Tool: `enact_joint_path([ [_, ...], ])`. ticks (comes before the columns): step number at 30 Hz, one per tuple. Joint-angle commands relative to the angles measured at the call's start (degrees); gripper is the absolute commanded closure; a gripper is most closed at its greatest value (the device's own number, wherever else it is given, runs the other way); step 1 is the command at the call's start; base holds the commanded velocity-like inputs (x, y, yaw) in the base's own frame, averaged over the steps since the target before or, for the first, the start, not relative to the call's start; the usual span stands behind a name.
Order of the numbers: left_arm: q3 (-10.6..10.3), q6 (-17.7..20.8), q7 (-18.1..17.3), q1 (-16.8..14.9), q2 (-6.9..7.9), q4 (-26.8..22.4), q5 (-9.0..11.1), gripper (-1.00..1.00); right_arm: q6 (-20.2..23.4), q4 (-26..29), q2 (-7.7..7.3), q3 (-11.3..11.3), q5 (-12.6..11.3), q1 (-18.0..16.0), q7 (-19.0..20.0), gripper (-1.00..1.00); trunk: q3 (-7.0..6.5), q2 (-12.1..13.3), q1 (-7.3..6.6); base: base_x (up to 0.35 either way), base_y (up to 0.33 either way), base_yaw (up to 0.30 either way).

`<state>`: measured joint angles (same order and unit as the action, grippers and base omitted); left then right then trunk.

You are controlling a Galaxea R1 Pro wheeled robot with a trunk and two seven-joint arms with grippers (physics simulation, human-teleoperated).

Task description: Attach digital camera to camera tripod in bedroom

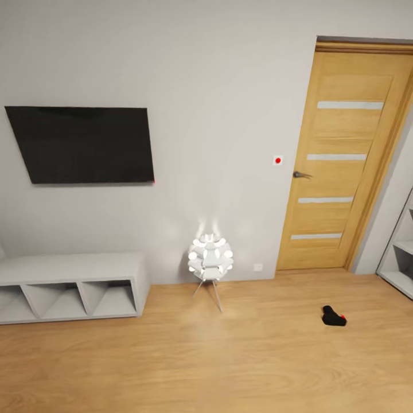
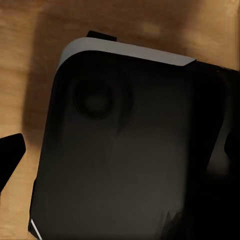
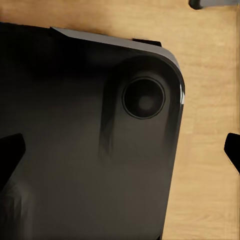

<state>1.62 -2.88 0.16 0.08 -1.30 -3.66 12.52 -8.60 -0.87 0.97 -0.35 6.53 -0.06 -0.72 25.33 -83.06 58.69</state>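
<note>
Right wrist view: right gripper (image 3: 120, 150) fingertips apart, empty, above the robot's dark base; left gripper (image 2: 10, 155) state unclear. Small black digital camera (image 1: 333, 316) lies on light wood floor (image 1: 229, 367) near wooden door (image 1: 344, 160). Likely light, rigid, smooth; grasp across body.

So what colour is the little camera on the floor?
The digital camera is black with a red spot, best seen in the head view.

Small black digital camera (image 1: 333, 316) w/ red button, lying on light wood floor (image 1: 229, 367) of bedroom, lower right of head view, below wooden door (image 1: 344, 160).
</note>
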Motion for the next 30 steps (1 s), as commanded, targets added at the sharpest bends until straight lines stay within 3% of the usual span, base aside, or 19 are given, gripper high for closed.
enact_joint_path([
  [1, 0.13, -0.11, 0.02, 0.01, -0.02, -0.04, 0.24, -1.00, -0.27, -0.09, 0.00, -0.08, 0.50, -0.03, -0.08, -1.00, 0.04, -0.02, 0.04, 0.323, 0.000, 0.000],
  [30, 0.22, -0.11, 0.02, 0.01, 0.06, -0.08, 0.23, -1.00, -0.27, -0.09, 0.00, -0.08, 0.50, -0.03, -0.08, -1.00, 0.04, -0.02, 0.04, 0.323, 0.063, 0.000],
])
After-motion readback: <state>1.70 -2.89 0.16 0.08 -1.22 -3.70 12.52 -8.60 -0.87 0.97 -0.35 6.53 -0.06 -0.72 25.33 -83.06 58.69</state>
